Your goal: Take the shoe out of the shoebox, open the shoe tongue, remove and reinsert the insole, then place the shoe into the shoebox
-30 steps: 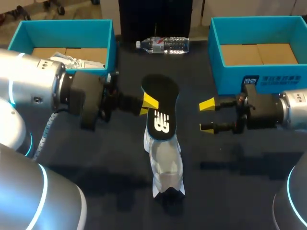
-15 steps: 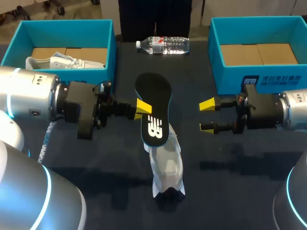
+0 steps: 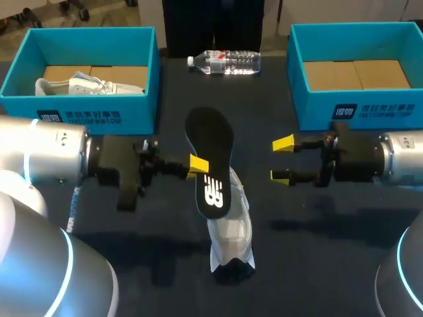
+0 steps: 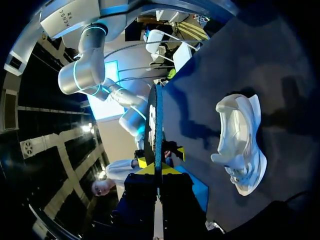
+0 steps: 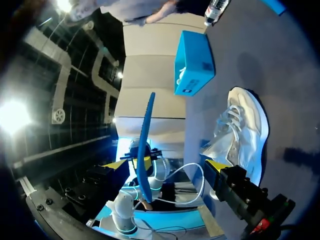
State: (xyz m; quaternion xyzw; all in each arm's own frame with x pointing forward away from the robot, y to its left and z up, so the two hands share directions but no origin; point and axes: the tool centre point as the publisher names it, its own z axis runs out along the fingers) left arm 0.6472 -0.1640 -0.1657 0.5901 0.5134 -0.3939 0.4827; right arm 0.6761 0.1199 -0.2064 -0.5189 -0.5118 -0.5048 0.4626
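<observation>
Clamping the black insole (image 3: 211, 158) by one edge, the left tool (image 3: 197, 164) holds it crosswise to its fingers, forefoot pointing away, heel above the white shoe (image 3: 230, 228); the right tool (image 3: 281, 159) waits opposite, fingers apart.

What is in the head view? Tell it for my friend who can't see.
My left gripper holds a black insole over a white shoe on the table, and my right gripper hangs open beside them. Behind, the left shoebox holds a second white shoe, the right shoebox holds none, and a water bottle lies between them.
</observation>
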